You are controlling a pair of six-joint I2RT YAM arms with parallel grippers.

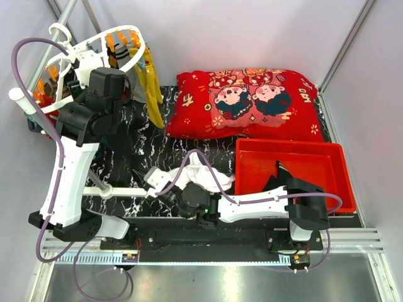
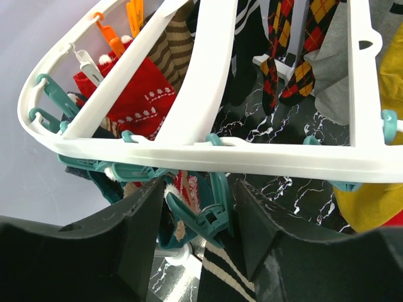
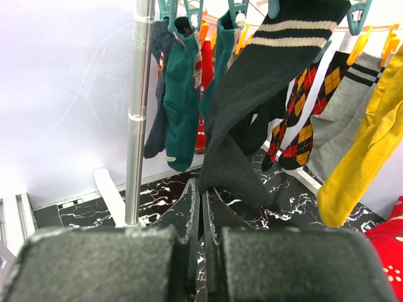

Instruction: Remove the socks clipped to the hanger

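— Two arms up. Where's the large white plastic oval hanger?
— Hung over the far-left corner of the black marbled tabletop, with assorted fabric socks clipped under it.
— Left gripper?
— Right under the hanger's rim, jaws roughly half apart, with a small teal plastic clip between them. Touching it? Can't tell.
— Right gripper?
— Well above the tabletop, over its left part. Jaws closed flat on the heel of a long black sock with white stripes. The sock's top end is at the hanger's clips, and the fabric is twisted and taut.
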